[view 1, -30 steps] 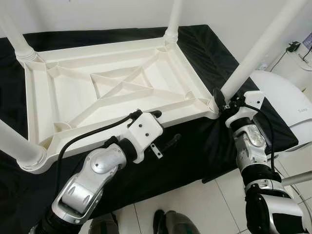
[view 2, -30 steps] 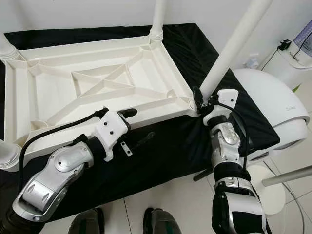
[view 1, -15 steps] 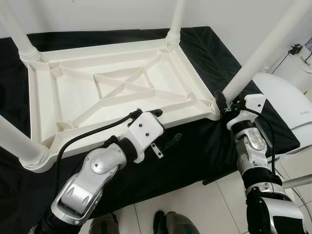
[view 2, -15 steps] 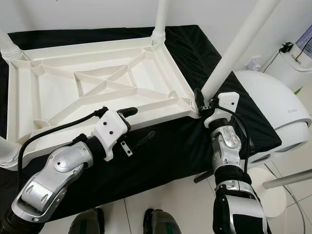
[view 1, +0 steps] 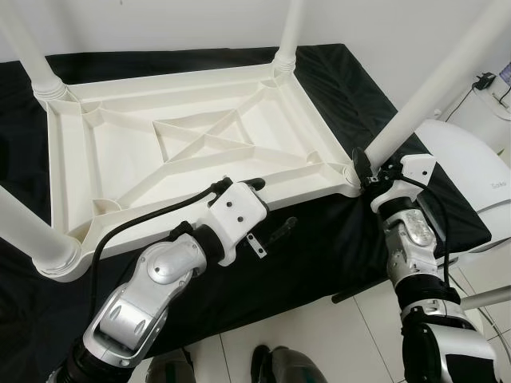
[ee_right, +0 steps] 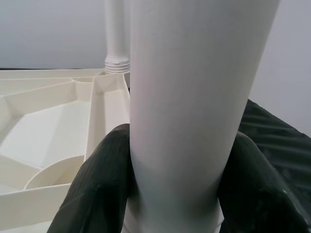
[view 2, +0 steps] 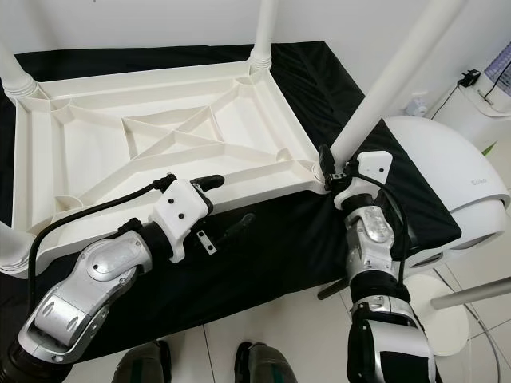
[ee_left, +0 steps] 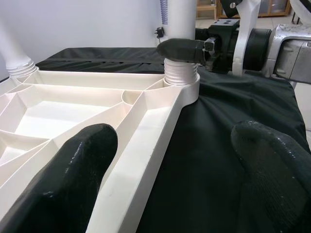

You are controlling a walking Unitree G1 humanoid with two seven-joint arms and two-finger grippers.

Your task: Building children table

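step: seating last leg | tabletop (view 1: 192,148) upside down on black cloth (view 1: 335,80) | right gripper (view 2: 335,171) clamped leg (view 1: 423,96) at near-right corner socket | left gripper (view 1: 267,211) spread, empty, straddling near rim | next likely: twist leg home

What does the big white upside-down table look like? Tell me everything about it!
The white plastic children's table lies upside down on a black cloth, so its ribbed underside faces up, with a diamond of crossing ribs in the middle. Four round white legs stand up from ringed sockets at its corners. The right gripper is shut on the near right leg just above its socket. The open left gripper straddles the near edge, one finger hovering above the rim.
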